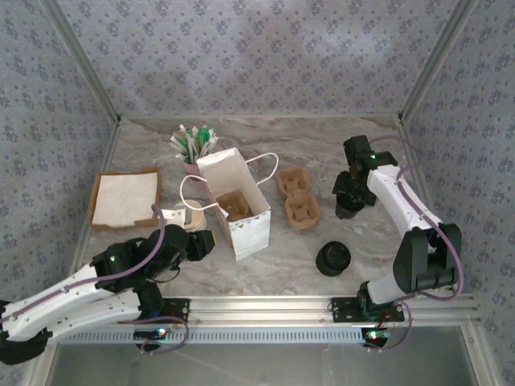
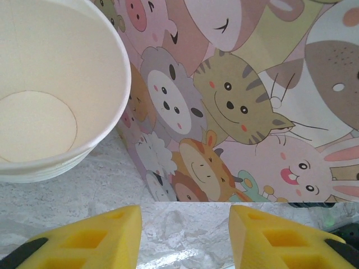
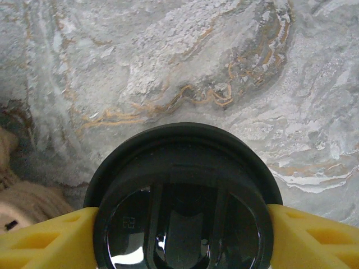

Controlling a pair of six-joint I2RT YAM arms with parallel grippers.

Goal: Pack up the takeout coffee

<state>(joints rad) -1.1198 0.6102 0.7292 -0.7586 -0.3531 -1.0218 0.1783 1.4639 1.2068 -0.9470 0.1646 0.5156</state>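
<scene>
Early on: your bag [image 1: 251, 232] has no coffee yet. L gripper [image 2: 185, 224] spread, empty, by cup stack [image 2: 56, 112]; R gripper [image 3: 179, 216] clamps black lid [image 3: 182, 162] (unfitted).

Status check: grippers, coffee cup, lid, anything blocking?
Left gripper open, facing nested paper cups. Right gripper shut on black lid. Paper bag stands open between the two.

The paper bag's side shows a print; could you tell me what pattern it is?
Pastel cartoon animals cover the paper bag; the left wrist view shows it best.
</scene>
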